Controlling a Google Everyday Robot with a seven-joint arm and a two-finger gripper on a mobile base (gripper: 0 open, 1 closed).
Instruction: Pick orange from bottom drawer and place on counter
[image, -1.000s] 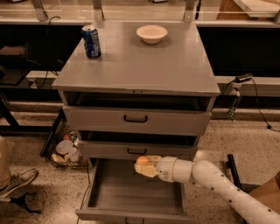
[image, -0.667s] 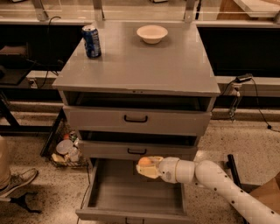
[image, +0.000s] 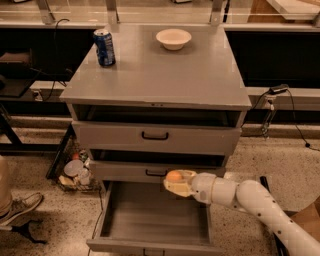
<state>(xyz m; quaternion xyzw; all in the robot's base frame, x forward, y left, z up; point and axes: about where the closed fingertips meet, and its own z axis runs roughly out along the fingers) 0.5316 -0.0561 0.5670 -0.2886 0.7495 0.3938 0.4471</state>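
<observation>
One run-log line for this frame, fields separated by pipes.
gripper: shut on orange | position: above open bottom drawer | counter: orange not yet placed

Counter (image: 165, 75): flat grey cabinet top, upper centre of frame. Two items sit directly on it:
- blue can (image: 104, 47), upright, back-left corner
- white bowl (image: 173, 38), upright, back edge near centre, well apart from the can

Rest of the top is plain grey down to the front lip.

Floor (image: 280, 155): speckled, carries the cabinet. Wire basket (image: 75, 170) of clutter sits just left of the cabinet.

Gripper (image: 178, 183): lower centre, clamped on the orange (image: 173, 176), above the open bottom drawer (image: 150, 215), well below counter level.
</observation>
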